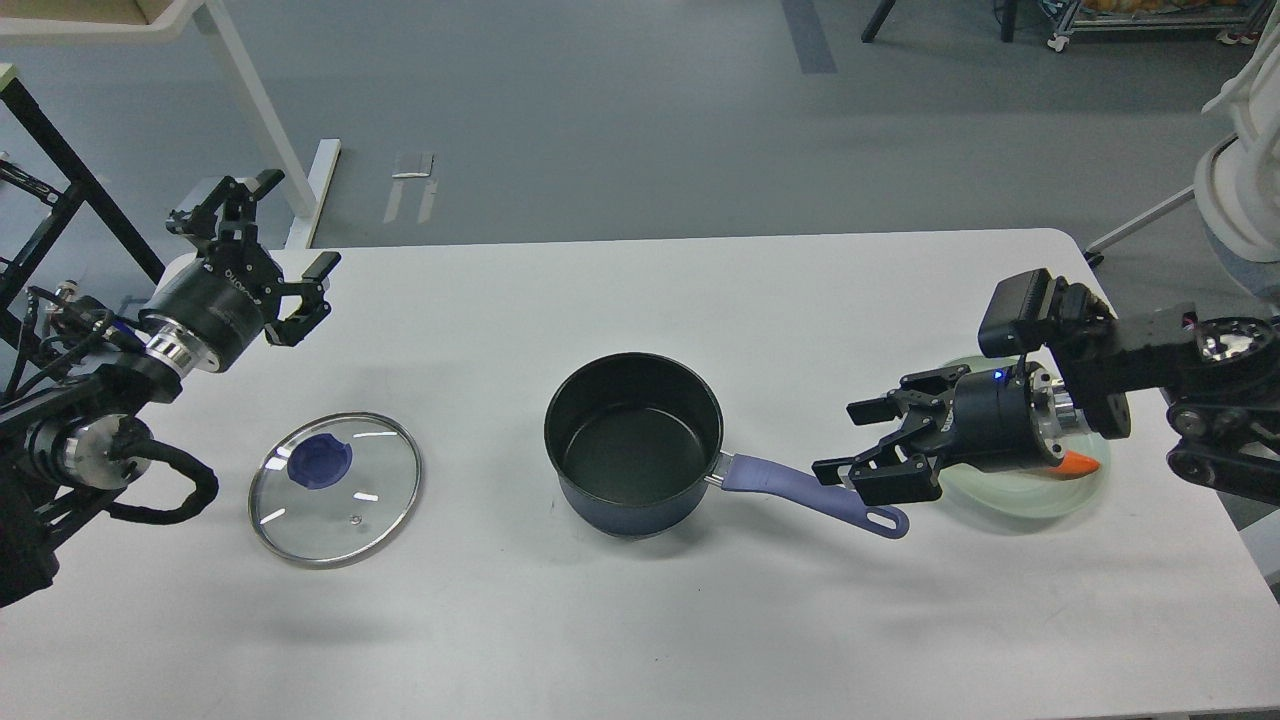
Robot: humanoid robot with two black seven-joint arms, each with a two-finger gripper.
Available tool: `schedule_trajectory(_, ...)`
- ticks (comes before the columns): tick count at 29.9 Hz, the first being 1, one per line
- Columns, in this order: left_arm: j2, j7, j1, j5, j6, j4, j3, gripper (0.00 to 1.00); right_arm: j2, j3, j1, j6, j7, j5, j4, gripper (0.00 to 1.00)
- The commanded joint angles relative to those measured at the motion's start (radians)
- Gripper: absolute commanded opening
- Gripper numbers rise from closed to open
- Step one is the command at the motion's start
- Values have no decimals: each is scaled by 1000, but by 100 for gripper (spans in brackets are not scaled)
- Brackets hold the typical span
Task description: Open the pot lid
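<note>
A dark blue pot (633, 445) stands open in the middle of the white table, its purple handle (810, 494) pointing right. The glass lid (335, 488) with a blue knob lies flat on the table to the pot's left. My left gripper (262, 233) is open and empty, raised at the far left, well behind the lid. My right gripper (840, 440) is open and empty, just above and behind the handle's end, apart from it.
A pale green plate (1030, 490) holding an orange piece (1077, 462) sits under my right wrist. The table's right edge is close beyond it. A white table leg (255, 110) and a black frame (60, 190) stand on the floor behind the left side.
</note>
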Motion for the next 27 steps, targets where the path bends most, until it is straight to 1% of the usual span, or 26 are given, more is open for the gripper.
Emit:
schedule_trajectory(1, 0, 0, -1, -1, -2, 0, 0, 99, -32, 29, 15, -6, 0, 189, 1, 99)
schedule_trajectory(7, -11, 0, -2, -1, -2, -2, 0, 99, -75, 95, -46, -32, 0, 648, -16, 99)
schedule_trajectory(12, -23, 0, 1, -1, -2, -5, 0, 99, -54, 224, -188, -162, 0, 996, -46, 99)
schedule_trajectory(14, -26, 0, 4, 1, -2, -5, 0, 99, -22, 300, -270, -213, 0, 1114, -69, 99)
schedule_trajectory(18, -46, 0, 7, 1, -2, -2, 0, 99, 106, 495, -455, -282, 0, 1314, -158, 99)
schedule_trajectory(22, -61, 0, 9, 1, -2, -2, 0, 99, 221, 714, -621, -284, 0, 1441, -236, 99)
schedule_trajectory(25, -74, 0, 18, -1, -3, -2, 0, 99, 281, 790, -686, -267, 0, 1491, -290, 100)
schedule_trajectory(27, -81, 0, 24, -1, -12, 0, -1, 99, 288, 796, -701, -206, 0, 1506, -312, 100)
